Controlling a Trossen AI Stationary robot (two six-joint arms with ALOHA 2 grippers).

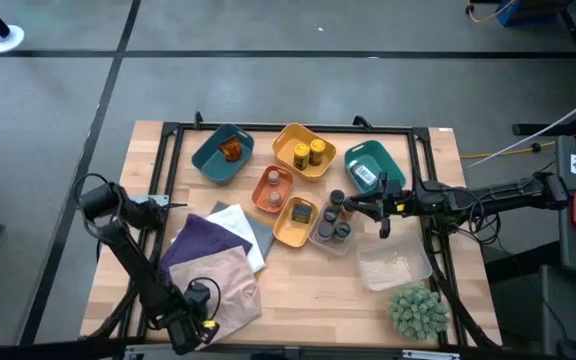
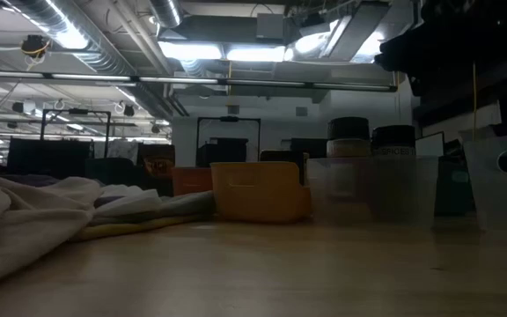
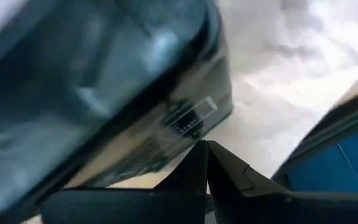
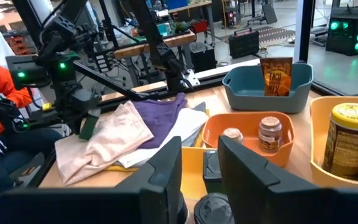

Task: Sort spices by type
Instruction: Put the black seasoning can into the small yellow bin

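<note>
Wooden bench (image 1: 318,290) carried a cluster of trays near its middle, with crumpled cloths (image 1: 213,262) toward the left. The spices sat sorted among them: two yellow jars (image 1: 308,153) in a yellow tray (image 1: 303,150), an orange packet (image 1: 231,150) in a blue tray (image 1: 221,155), small amber jars (image 1: 270,189) in an orange tray (image 1: 271,188), grey-lidded jars (image 1: 334,215) in a clear tray (image 1: 330,237). The right gripper (image 1: 351,207) hovered over the grey-lidded jars, fingers slightly apart, holding nothing visible. The left gripper (image 1: 190,328) rested at the bench's near left edge, fingers pressed together.
</note>
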